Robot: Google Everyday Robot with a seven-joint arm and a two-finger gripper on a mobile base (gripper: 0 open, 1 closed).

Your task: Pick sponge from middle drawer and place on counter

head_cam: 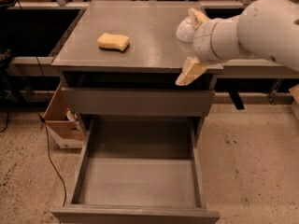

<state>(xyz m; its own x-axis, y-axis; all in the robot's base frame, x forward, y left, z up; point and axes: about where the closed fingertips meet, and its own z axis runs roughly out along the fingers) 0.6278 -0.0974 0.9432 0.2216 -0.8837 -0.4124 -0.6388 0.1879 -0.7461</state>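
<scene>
A white bowl (pixel 183 31) sits near the right edge of the surface (pixel 149 36), just behind the pincer (pixel 187 48), which hangs spread wide over the front right corner. An open cardboard box (pixel 60 120) stands on the speckled floor (pixel 252 162) left of the cabinet, with a black cable (pixel 52 160) trailing beside it.
</scene>
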